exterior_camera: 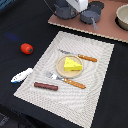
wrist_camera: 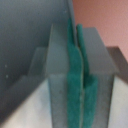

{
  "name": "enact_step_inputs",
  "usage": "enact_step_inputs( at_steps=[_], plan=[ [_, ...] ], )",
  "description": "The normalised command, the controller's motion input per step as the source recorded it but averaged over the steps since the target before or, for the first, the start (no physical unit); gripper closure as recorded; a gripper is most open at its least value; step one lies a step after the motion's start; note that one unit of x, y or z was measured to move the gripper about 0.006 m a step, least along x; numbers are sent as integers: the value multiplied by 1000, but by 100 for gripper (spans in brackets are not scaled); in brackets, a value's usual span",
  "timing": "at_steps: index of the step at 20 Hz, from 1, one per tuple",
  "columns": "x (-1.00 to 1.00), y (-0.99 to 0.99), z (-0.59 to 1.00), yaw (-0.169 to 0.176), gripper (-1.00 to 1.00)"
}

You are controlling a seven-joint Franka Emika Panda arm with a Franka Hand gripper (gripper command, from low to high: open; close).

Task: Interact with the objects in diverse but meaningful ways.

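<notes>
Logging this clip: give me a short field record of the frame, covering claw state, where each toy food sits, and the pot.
claw: pads pressed together, the pot's thin wall between them, up at the far edge of the scene
cheese wedge: on the round plate, on the placemat
sausage: on the placemat's near corner
tomato: on the dark cloth, off the mat
fish piece: on the dark cloth by the mat's edge
pot: on the brown board, partly hidden by the arm
cutlery: fork and knife flank the plate
</notes>
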Motion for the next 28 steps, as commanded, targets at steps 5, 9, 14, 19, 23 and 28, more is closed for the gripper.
enact_step_inputs(
  at_steps=[5, 9, 14, 19, 23, 28],
  plan=[
    [145, 345, 188, 0, -100],
    [-148, 350, 808, 45, -100],
    [-413, 286, 534, 107, -100],
    [-219, 146, 440, 110, -100],
    [302, -129, 430, 17, -100],
    [552, -388, 637, -6, -100]
  ],
)
